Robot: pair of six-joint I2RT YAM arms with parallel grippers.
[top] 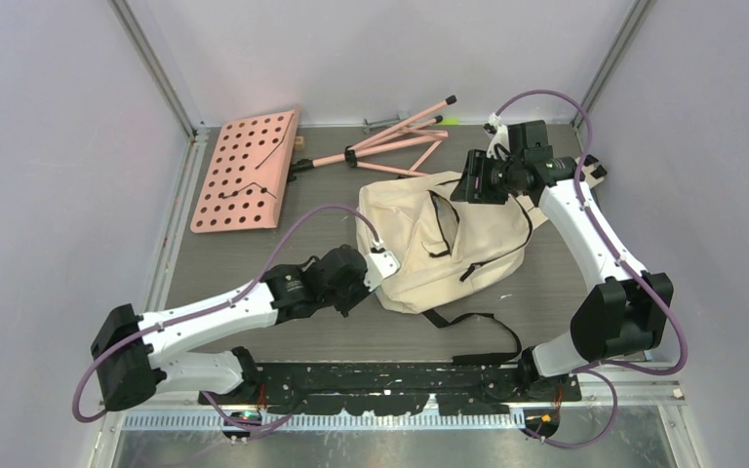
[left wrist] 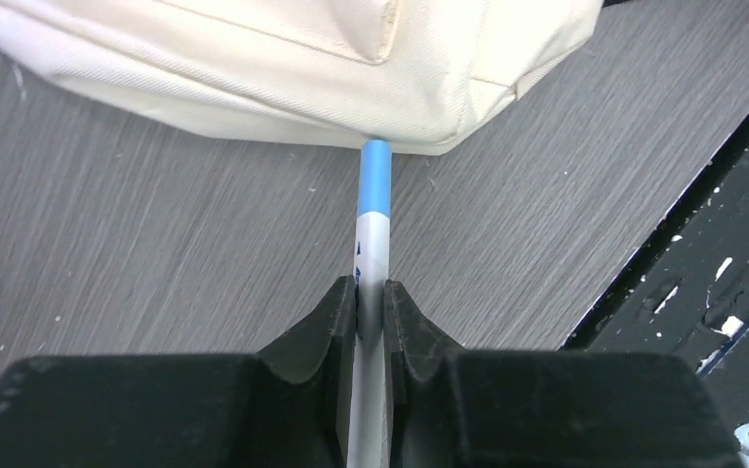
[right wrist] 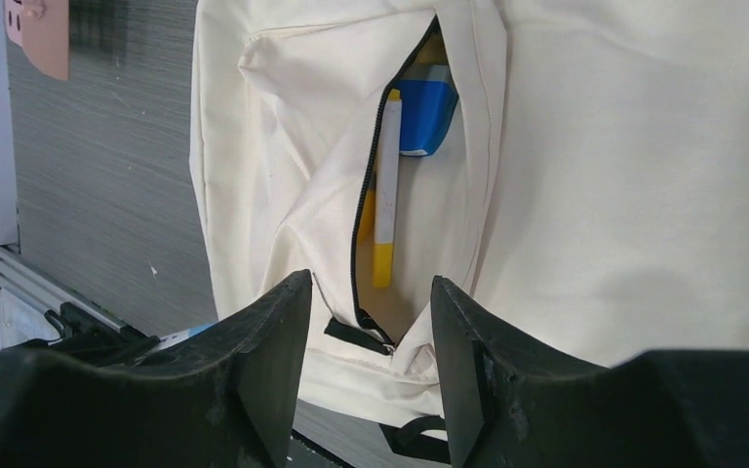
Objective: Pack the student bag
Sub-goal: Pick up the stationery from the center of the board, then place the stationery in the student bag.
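Student bag (top: 449,244) mid-table (black straps (top: 475,336) trailing nearside); left tool (top: 385,273) at its left edge.

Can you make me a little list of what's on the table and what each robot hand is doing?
bag: student bag flat on table, front pocket unzipped
in pocket: yellow-tipped marker, blue item
left gripper: shut on blue-capped pen, cap at the bag's edge
right gripper: open above the pocket, holding nothing
far side: pink holed board, pink folded stand
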